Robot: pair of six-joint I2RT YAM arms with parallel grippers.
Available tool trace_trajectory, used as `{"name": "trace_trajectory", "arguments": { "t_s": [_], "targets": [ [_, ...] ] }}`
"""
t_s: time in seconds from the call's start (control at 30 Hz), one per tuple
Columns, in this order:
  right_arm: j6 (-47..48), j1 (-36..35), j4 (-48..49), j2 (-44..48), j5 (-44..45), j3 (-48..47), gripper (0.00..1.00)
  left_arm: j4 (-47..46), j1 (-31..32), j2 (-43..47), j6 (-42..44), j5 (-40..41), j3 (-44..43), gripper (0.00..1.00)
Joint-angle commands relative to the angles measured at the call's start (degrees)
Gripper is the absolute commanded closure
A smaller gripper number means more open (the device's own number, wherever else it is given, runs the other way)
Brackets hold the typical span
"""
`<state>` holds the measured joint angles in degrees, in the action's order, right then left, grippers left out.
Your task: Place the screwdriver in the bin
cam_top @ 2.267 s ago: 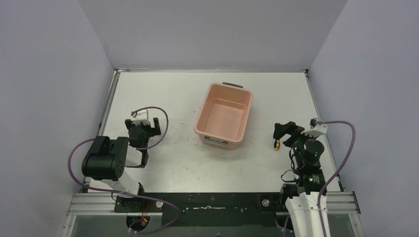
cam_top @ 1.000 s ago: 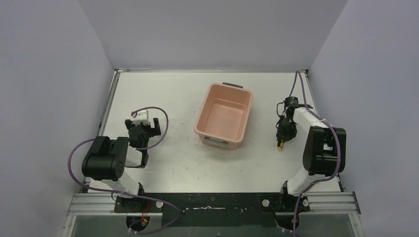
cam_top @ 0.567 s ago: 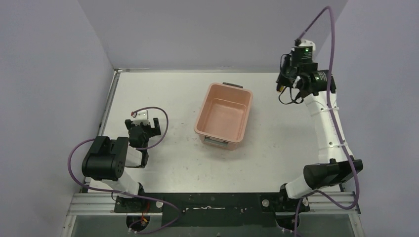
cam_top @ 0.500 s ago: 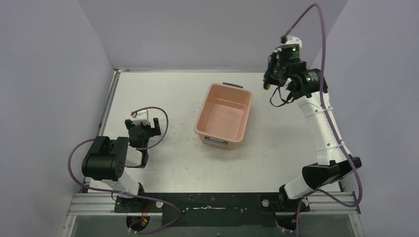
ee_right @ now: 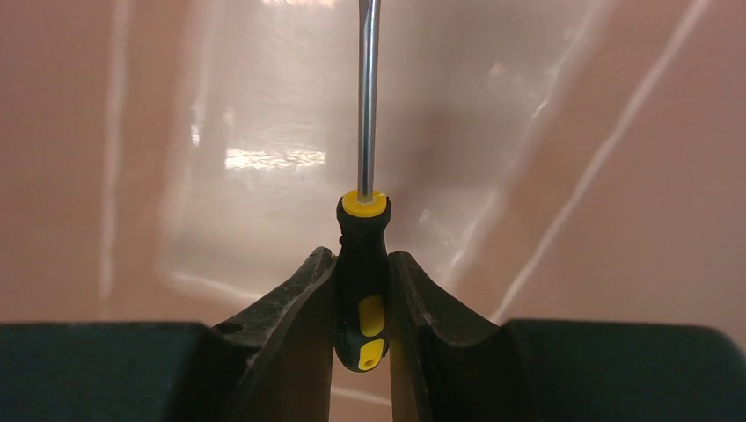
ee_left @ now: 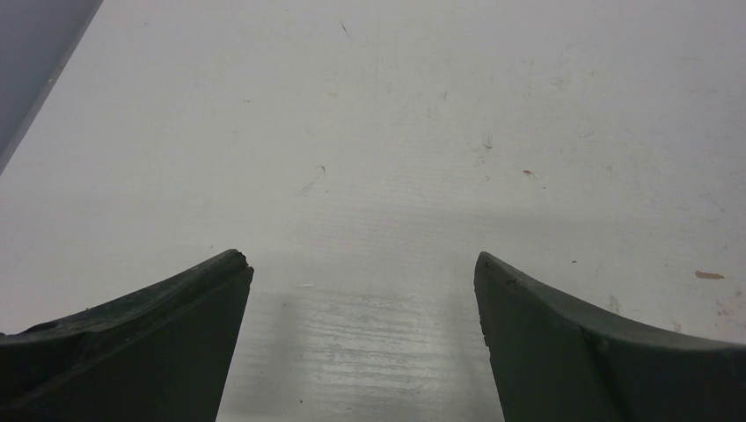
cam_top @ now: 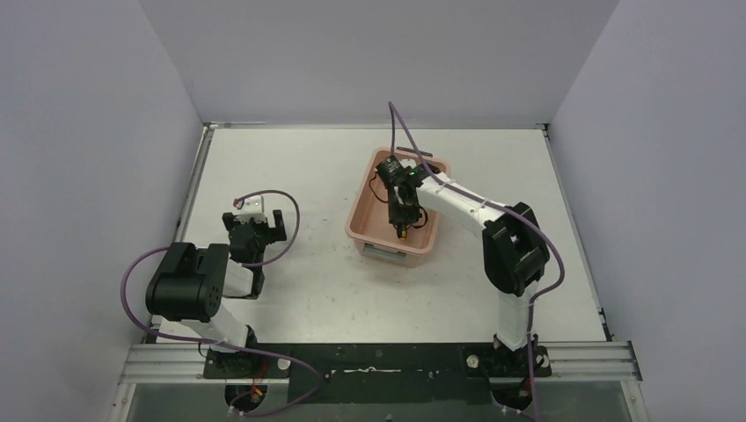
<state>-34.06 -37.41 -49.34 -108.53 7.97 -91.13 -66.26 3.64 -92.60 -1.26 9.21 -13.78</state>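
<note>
My right gripper [ee_right: 362, 257] is shut on the black and yellow handle of the screwdriver [ee_right: 362, 264], whose thin metal shaft points away toward the pink floor of the bin [ee_right: 616, 220]. From above, the right gripper [cam_top: 402, 221] hangs inside the salmon-pink bin [cam_top: 367, 207] near its front wall, the yellow end of the screwdriver [cam_top: 401, 234] just showing below it. The left gripper [cam_top: 256, 224] rests open at the left of the table, far from the bin; between its dark fingers [ee_left: 176, 308] only bare table shows.
The bin's dark grey handle [cam_top: 414, 151] shows at its far short end. The white table [cam_top: 290, 158] is walled by grey panels on three sides. The right arm stretches diagonally across the bin's right rim. A purple cable loops above it.
The right arm lifted the screwdriver from the table's right side, swung it high toward the back, then brought it left and down into the bin. The left arm has not moved.
</note>
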Motion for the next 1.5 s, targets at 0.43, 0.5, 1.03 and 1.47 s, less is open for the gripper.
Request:
{"name": "trace_trajectory", "arguments": {
  "t_s": [0.43,0.5,1.03,1.47],
  "targets": [
    [-4.5,-0.7,7.6,-8.1,0.0,2.8,0.62,-3.0,0.0,0.3,-0.4,0.3,-0.8,0.03],
    [-4.4,-0.7,6.1,-6.9,1.4,0.8,0.50,-3.0,0.0,0.3,-0.4,0.3,-0.8,0.03],
    [1.1,3.4,-1.5,15.5,7.9,-11.0,0.00,-3.0,0.0,0.3,-0.3,0.4,-0.8,0.03],
    [9.3,37.0,23.1,49.3,-2.5,40.3,0.00,-2.9,0.0,0.3,-0.3,0.3,-0.8,0.03]
  ]
}}
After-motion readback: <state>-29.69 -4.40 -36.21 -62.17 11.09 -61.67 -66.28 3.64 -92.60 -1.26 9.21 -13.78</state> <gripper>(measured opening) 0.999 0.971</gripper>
